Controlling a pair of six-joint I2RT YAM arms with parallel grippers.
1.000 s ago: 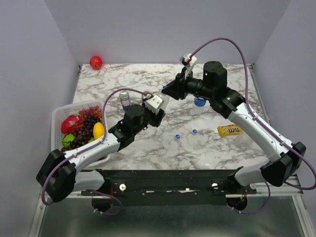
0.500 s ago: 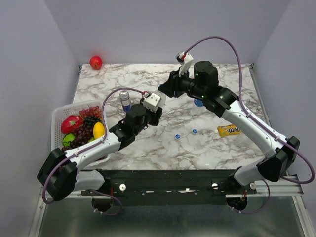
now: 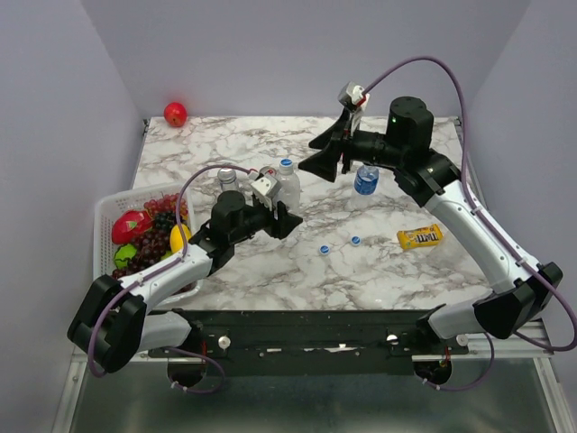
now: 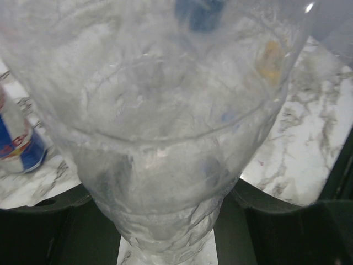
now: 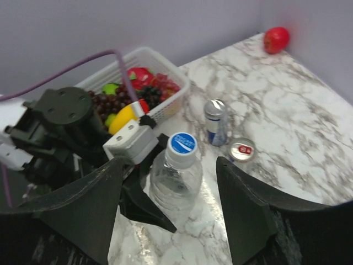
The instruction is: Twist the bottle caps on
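Left hand (image 4: 165, 221) partly open, right hand (image 5: 170, 164) splayed.

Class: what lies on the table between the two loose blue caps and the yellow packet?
Only bare marble lies between the loose caps and yellow packet; top view.

We're looking at a robotics lab test cell: plain pale-lilac partition walls (image 3: 297, 54) are boxing in a white marble-patterned tabletop (image 3: 388, 275), and purple cables (image 3: 424, 60) are looping off two black-and-white robot arms (image 3: 476, 233).

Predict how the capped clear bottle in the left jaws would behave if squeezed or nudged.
The bottle looks like thin clear plastic, so it probably dents under squeezing. Tall and narrow, it may tip if nudged. Its smooth wall could slip.
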